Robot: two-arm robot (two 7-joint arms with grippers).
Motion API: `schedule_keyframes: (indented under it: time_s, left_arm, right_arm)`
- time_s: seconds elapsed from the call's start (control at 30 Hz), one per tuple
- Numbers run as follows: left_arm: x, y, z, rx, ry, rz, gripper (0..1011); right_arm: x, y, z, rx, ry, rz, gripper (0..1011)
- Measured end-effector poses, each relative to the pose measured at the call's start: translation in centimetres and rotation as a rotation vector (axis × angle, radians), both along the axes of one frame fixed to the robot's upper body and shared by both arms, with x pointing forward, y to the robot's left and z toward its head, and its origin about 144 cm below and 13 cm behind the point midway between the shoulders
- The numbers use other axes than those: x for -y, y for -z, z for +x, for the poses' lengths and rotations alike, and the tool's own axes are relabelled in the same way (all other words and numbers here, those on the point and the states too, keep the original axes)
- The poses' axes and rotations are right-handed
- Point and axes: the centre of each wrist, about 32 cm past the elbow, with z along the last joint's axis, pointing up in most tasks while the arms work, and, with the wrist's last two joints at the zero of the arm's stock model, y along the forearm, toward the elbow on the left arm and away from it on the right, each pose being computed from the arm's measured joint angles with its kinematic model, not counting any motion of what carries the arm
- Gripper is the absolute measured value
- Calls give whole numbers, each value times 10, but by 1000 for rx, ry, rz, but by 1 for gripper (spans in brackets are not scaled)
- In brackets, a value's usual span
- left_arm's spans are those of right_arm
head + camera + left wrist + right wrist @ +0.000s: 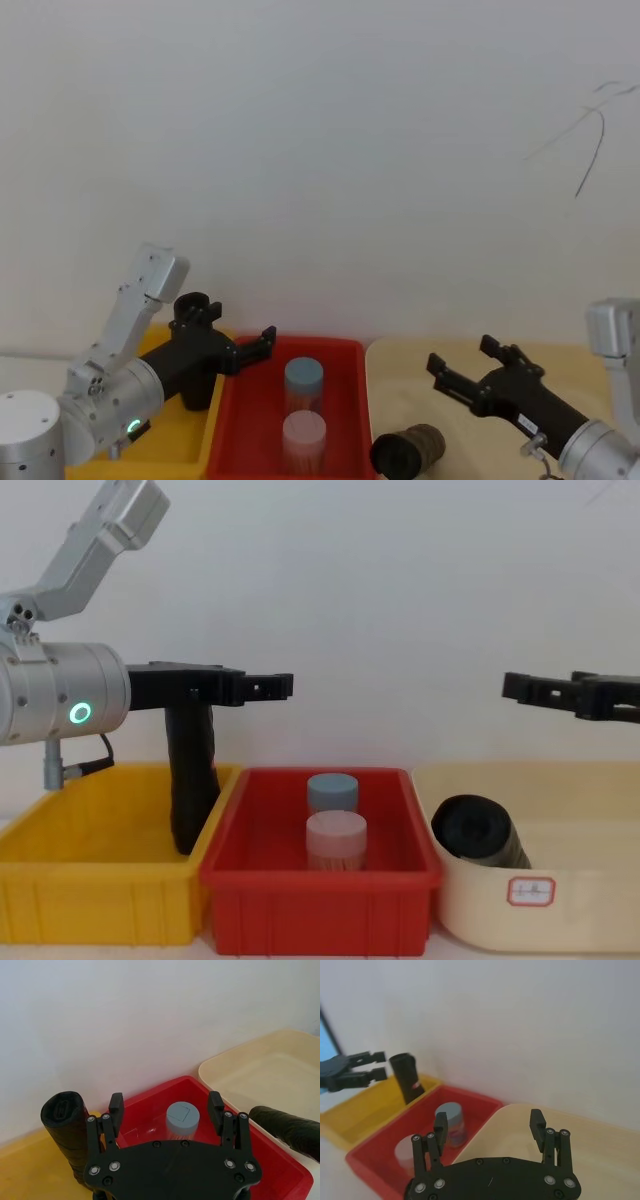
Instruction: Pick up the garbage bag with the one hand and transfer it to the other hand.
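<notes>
Plainly, the one marking on the garbage bag (406, 1076) is a small red-and-white sticker (416, 1085) on its side, and we cannot read it. We count one such bag: a thick black roll, its top crumpled around a hollow core. It stands nearly upright in the yellow bin (100, 880), close to the wall next to the red bin (320, 900), and rises well above both rims.

The left gripper (166, 1101), on a silver wrist with a green ring (78, 714), hangs level with the bag's top. Its fingers are spread wide with nothing between them, and the bag stands just outside one finger.

Two jars sit in the red bin, one with a blue-grey lid (332, 790) behind one with a pale pink lid (336, 838). A second black roll (480, 832) lies on its side in the cream bin (600, 900), whose front bears a white label (531, 890) framed in red, its writing too small for us. That makes three bins in a row.

The right gripper (462, 356) hovers above the cream bin, its fingers likewise parted and holding nothing.
</notes>
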Motion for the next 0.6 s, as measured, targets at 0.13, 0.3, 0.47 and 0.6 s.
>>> schedule_keyframes:
  time_s: [0.13,0.3,0.47,0.6]
  left_arm:
    - [0,0,0,0,-1,1,1000]
    - [0,0,0,0,-2,1,1000]
    - [0,0,0,0,-3,1,1000]
    - [0,0,0,0,-3,2,1000]
  right_arm:
    - [-2,-3,1,-5,-45,-32,1001]
    - [-6,-8,4,-14,-103,-79,1001]
    - [-13,-17,9,-30,-180,-144,1002]
    - [-19,-25,14,-40,-231,-189,1001]
